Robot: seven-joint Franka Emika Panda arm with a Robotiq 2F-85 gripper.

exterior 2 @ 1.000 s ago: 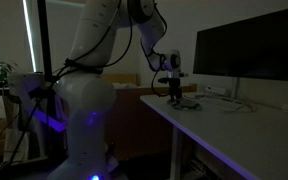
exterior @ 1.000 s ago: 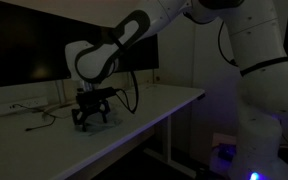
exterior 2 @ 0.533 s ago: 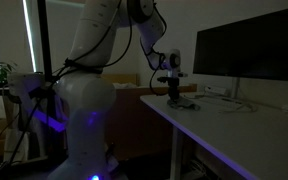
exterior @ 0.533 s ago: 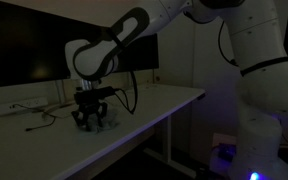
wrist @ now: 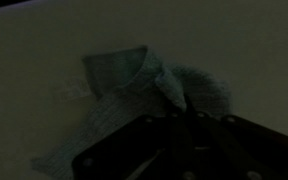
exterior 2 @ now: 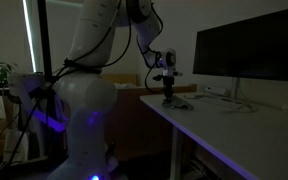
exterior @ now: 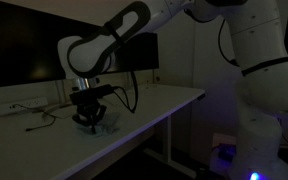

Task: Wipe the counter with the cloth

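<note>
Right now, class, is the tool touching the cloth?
Touching. The wrist view shows the cloth bunched up and pinched between the tips of the shut tool, with no gap.

dark monitors (exterior: 24, 48), thin cables (exterior: 36, 117), potted plant (exterior 2: 0, 72)

Jaws of gripper (exterior: 88, 122), wide apart a sec ago, are now pinched together on cloth (exterior: 98, 127), w/ fabric bunched up betw. them. Whole gripper sits a bit further left in frame in one exterior view.
</note>
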